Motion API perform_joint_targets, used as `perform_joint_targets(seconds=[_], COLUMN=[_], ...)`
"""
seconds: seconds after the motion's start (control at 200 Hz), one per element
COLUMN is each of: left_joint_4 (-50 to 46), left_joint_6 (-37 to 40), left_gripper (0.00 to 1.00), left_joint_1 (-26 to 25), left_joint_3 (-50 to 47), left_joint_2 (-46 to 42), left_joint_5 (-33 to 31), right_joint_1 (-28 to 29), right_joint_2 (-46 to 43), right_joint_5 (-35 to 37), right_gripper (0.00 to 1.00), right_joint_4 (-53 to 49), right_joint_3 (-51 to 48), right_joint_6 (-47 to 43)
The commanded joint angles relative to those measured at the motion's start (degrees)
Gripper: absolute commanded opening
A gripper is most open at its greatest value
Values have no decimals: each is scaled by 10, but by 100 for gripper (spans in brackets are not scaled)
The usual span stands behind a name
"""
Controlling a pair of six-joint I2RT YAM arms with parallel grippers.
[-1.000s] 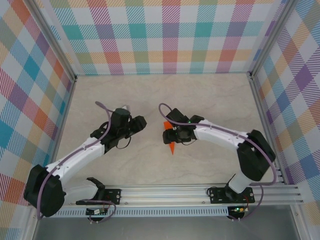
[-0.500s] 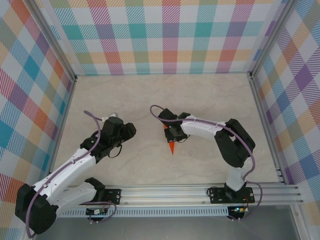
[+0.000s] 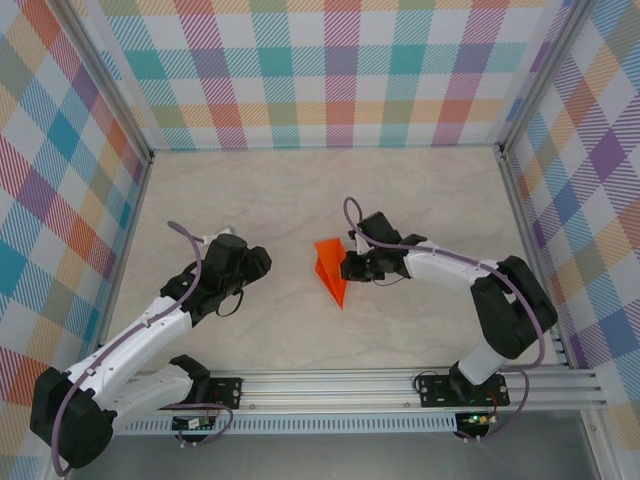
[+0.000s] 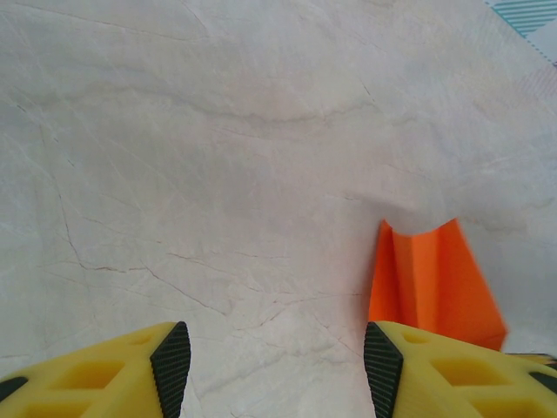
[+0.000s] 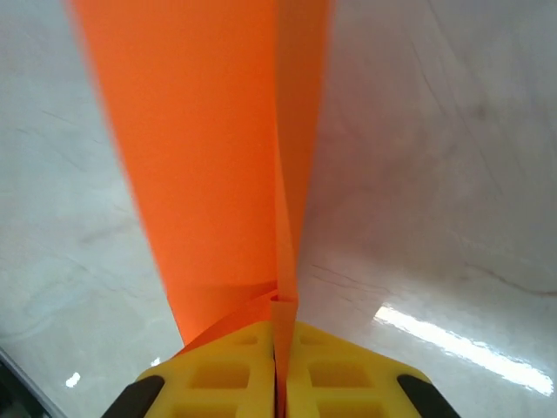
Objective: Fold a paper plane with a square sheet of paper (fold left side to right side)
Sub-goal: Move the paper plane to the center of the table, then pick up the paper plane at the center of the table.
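Jaws apart, the left tool hangs over bare surface, probably standing clear of the fold. To its right, near the middle, lies the paper plane, creased and pointed. The right tool is clamped on its folded spine, likely pressing the crease. Plaid walls stand well apart.
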Motion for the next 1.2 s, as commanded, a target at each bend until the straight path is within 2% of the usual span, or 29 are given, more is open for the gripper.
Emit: perform_joint_targets(seconds=[0.0, 0.05, 0.125, 0.255, 0.385, 0.485, 0.565, 0.685, 0.815, 1.195], left_joint_4=[-15, -15, -15, -14, -11, -6, 2, 10, 9, 2], left_joint_6=[8, 9, 9, 10, 12, 14, 16, 20, 22, 33], left_gripper=[58, 58, 58, 59, 60, 61, 67, 87, 99, 100], left_joint_1=[3, 3, 3, 3, 3, 3, 3, 3, 3, 3], left_joint_3=[4, 5, 7, 9, 7, 6, 1, -4, -6, 5], left_joint_2=[-7, -8, -9, -6, -3, -1, -2, -3, -3, 20], left_joint_5=[-8, -7, -6, -6, -6, -5, -2, 2, 4, 6], right_joint_1=[-23, -27, -28, -28, -21, 5, 34, 74, 86, 98], right_joint_2=[15, 9, -11, -57, -105, -136, -142, -106, -56, 25], right_joint_5=[-57, -38, 6, 78, 125, 141, 137, 152, 166, 168], right_gripper=[10, 13, 23, 34, 39, 42, 44, 47, 47, 41], right_joint_4=[51, 30, -19, -102, -175, -197, -193, -198, -203, -196], right_joint_3=[-25, -25, -16, -2, 11, 17, 18, 44, 75, 106], right_joint_6=[6, -3, -18, -30, -27, -16, -5, -1, -5, -3])
